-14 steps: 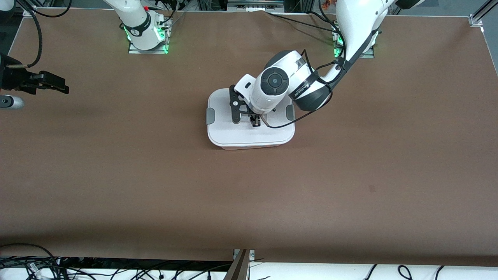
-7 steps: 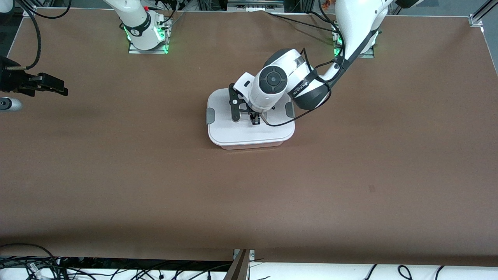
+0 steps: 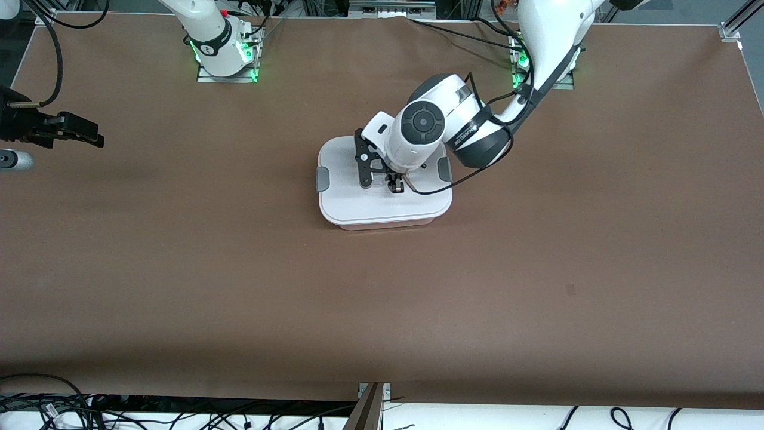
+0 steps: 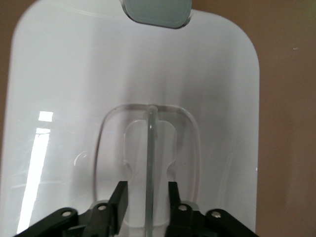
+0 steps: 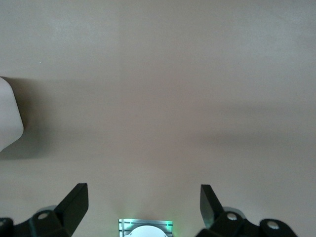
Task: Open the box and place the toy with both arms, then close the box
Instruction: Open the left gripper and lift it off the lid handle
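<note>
The box [image 3: 358,203] sits shut in the middle of the table, with its white lid on and a grey clip on each short side [image 3: 323,178]. My left gripper [image 3: 395,186] hangs low over the lid's centre. In the left wrist view the left gripper [image 4: 145,190] is open, and its two fingers stand either side of the clear handle bar [image 4: 152,143] with a gap on each side. My right gripper [image 3: 89,132] is open and empty, and it waits over bare table at the right arm's end. It also shows in the right wrist view [image 5: 143,197]. The toy is out of view.
The brown table [image 3: 537,269] stretches bare around the box. Both arm bases with green lights stand along the edge farthest from the front camera [image 3: 227,60]. Loose cables lie below the table's nearest edge [image 3: 179,418]. A white rounded shape [image 5: 10,113] shows at the right wrist view's edge.
My left gripper has shifted slightly over the lid's handle. My right gripper has stayed at its end of the table. The box stays shut.
</note>
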You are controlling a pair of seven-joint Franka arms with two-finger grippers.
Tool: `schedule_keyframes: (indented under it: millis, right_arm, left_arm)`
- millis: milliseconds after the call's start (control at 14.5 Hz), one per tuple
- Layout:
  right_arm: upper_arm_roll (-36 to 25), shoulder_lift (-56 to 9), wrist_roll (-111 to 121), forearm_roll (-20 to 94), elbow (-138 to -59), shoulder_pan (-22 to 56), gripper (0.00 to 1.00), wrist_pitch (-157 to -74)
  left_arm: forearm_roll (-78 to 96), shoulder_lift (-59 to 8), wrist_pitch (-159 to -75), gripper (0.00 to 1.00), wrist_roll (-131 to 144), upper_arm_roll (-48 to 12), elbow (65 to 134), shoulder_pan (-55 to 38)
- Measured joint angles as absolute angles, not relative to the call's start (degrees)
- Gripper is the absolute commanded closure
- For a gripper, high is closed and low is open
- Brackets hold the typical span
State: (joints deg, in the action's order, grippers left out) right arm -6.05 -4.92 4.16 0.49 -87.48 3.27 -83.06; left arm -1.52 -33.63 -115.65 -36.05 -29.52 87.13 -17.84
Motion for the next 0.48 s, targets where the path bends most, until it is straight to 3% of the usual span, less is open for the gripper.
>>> schedule_keyframes:
  millis: [276, 483]
  right_arm:
    - [-6.04, -4.92, 4.16, 0.49, -87.45, 3.26, 0.0, -83.06]
    - [-5.99, -4.92, 4.16, 0.49, -87.43, 3.26, 0.0, -83.06]
  left_arm:
    - [-1.57, -25.02, -107.98, 0.0, -30.07, -29.13, 86.87, -15.62]
    - [-1.67, -19.05, -103.6, 0.0, -27.48, -28.79, 86.8, -8.33]
